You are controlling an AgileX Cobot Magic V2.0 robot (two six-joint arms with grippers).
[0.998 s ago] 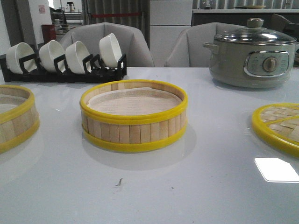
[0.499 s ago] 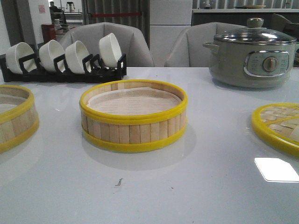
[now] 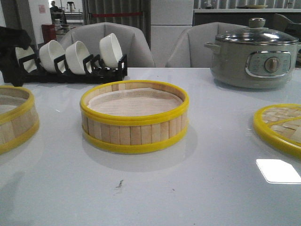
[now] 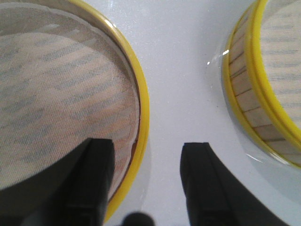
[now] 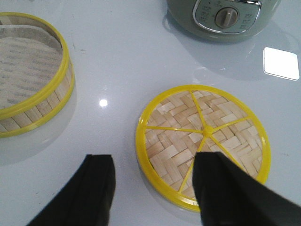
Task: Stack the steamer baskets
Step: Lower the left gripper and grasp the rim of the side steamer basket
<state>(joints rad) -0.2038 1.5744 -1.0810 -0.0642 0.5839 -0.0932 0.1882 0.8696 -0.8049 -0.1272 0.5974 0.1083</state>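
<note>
Yellow-rimmed bamboo marks both steamer baskets, and neither sits on the other yet, so the stacking is all still to do. In the front view one basket (image 3: 134, 117) stands at the table's centre, its floor covered by a pale liner; the second basket (image 3: 15, 117) lies well apart at 9 o'clock, cut off by the frame edge. A woven lid (image 3: 280, 127) with yellow spokes lies flat at 3 o'clock.

The left claw (image 4: 146, 176) hangs open over the near rim of the 9 o'clock basket (image 4: 70, 89), one finger above the liner inside, the other above bare table outside; I judge it is lining up to pinch that wall, but no contact shows. The right claw (image 5: 153, 188) is also open, holding nothing, poised above the lid's edge (image 5: 202, 143).

Behind stand a grey electric pot (image 3: 254, 54) at 1 o'clock and a black rack of white bowls (image 3: 70, 59) at 11 o'clock. The pot's dial panel is too small to read; no other writing is legible.
</note>
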